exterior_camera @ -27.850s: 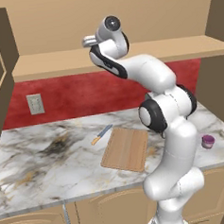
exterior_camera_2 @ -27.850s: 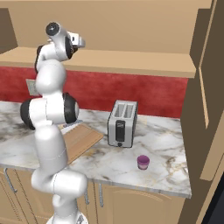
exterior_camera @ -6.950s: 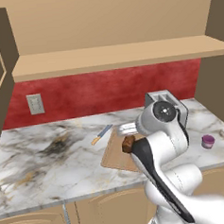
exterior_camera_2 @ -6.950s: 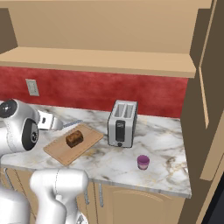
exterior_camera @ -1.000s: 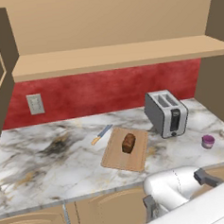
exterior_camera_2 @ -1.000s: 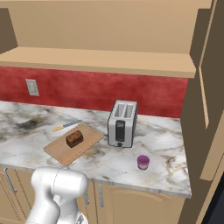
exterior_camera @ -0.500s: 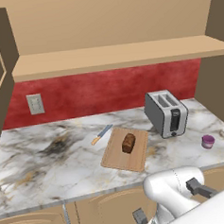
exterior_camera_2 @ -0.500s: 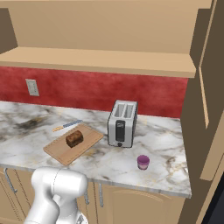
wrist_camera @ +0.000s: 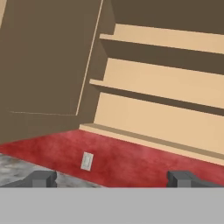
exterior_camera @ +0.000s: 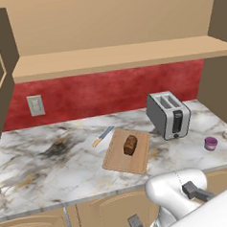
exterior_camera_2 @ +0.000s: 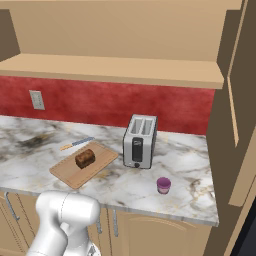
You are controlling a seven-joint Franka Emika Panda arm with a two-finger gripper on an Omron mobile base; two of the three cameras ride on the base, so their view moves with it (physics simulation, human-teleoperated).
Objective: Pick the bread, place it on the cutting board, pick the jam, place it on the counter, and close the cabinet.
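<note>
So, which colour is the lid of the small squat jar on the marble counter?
Dark purple, over a paler pinkish-lilac small squat jar; the right base view shows it best.

Even, shadowless rendered light fills the kitchen; colours are flat and there is no glare. The open cabinet (wrist_camera: 144,87) above the claw (wrist_camera: 111,178) shows dim shelf undersides. Edges stay sharp, undistorted throughout.

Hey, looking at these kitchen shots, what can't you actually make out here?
- Cabinet doors: cut off by the frame edges in all three views, so their handles and full swing are unclear.
- Gripper: in the hand view its finger tips spread wide with nothing between them, but the bottom edge hides the rest.
- Jam: too small to read any label.
- Knife beside the cutting board: too small to judge the blade.
</note>
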